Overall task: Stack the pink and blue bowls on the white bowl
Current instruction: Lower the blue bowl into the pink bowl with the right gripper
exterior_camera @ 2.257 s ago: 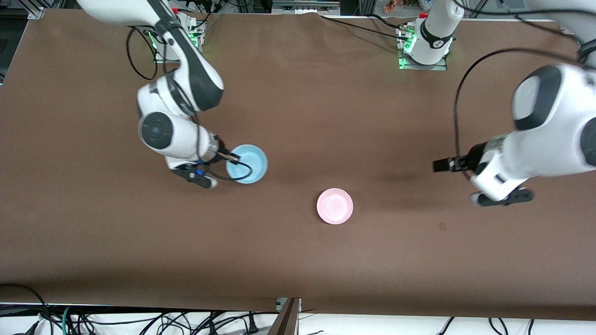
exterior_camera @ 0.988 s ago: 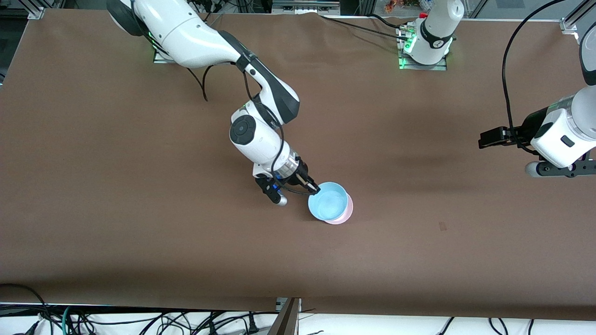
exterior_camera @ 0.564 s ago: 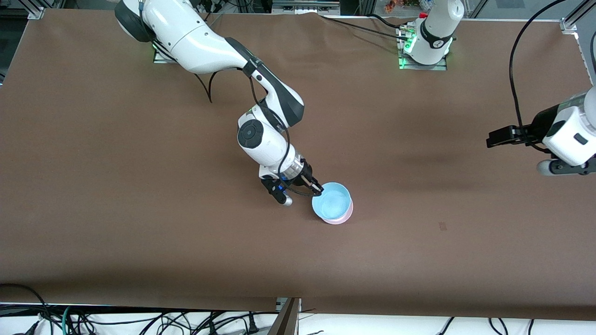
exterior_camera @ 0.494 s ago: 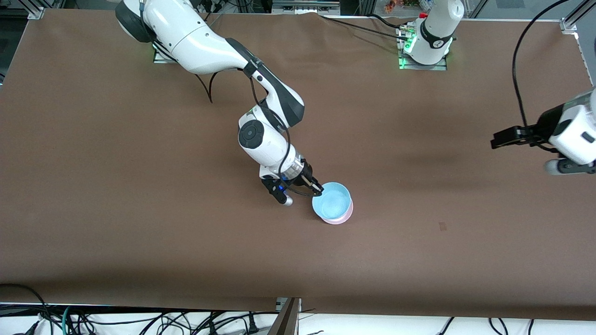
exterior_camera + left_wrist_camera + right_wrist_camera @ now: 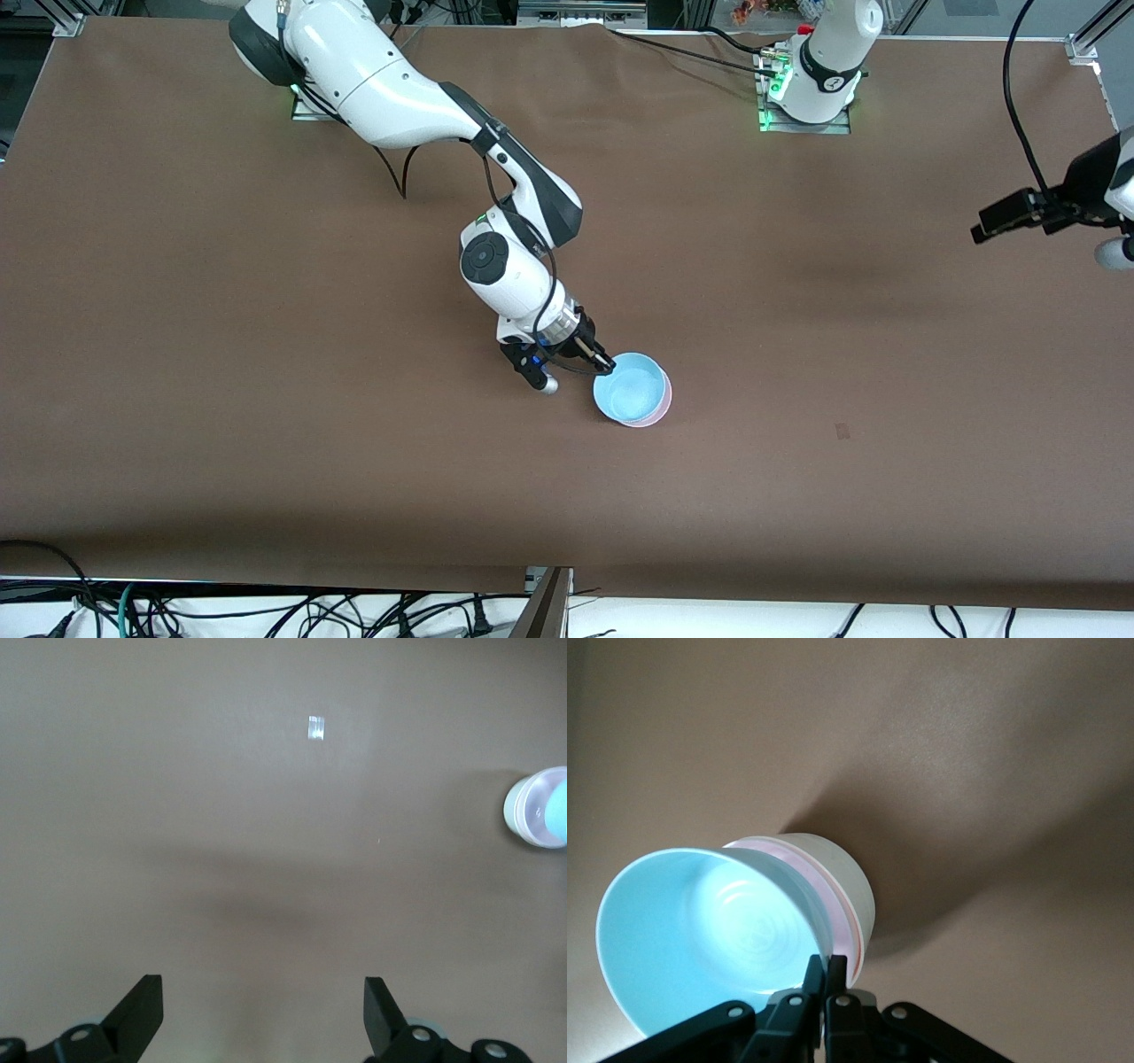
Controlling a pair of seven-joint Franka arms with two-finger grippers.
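1. Front view: blue bowl [image 5: 631,387] is seen held over pink bowl [image 5: 660,409], off to one side, mid table, rim pinched by right gripper [image 5: 603,361].
2. Right wrist view: white bowl [image 5: 842,879] can be made out under the pink, so stack looks partly done imo.
3. Lining up, lowering and the release seem left.
4. Left gripper [image 5: 263,1010] is held spread over bare table [image 5: 266,372] toward the left arm's end, waiting.

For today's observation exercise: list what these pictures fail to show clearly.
1. White bowl: hidden in the front view under the pink bowl.
2. Blue bowl: cut by the left wrist view's edge.
3. Left arm: mostly cut off at the front view's edge.
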